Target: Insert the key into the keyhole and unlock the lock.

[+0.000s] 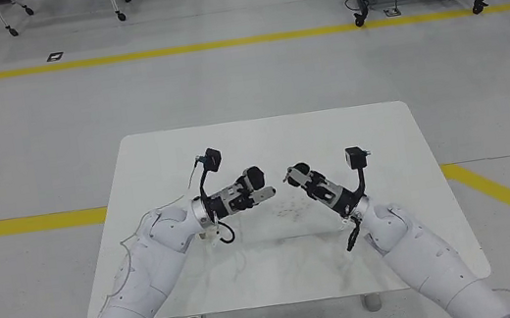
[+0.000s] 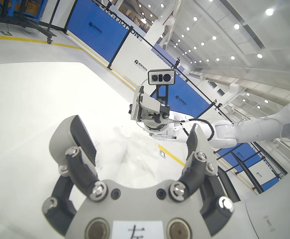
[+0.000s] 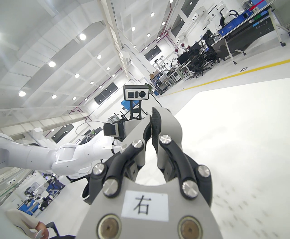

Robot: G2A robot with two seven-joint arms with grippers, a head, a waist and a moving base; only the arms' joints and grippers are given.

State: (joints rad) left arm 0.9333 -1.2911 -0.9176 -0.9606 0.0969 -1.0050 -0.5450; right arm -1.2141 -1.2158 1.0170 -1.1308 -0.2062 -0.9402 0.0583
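**Top view.** A white rectangular surface is standing on a pale grey floor, with a yellow floor stripe running past it at 12 o'clock. Two white arms are extending over the surface from 7 and 5 o'clock. The left claw is hovering above the middle of the surface. The right claw is sitting near it at its 3 o'clock. Their tips are pointing at each other across a small gap.

**Left wrist view.** The left claw is standing wide, its ribbed black pads well apart and holding nothing. The right claw is facing it above the surface, with its fingers pressed together.

**Right wrist view.** The right claw is pinching narrow, its pads meeting. Whether anything thin is lying between them cannot be told. Beyond it, the left claw is showing one dark pad, and the surface is lying beneath both.

Where the key and the lock are lying cannot be told.
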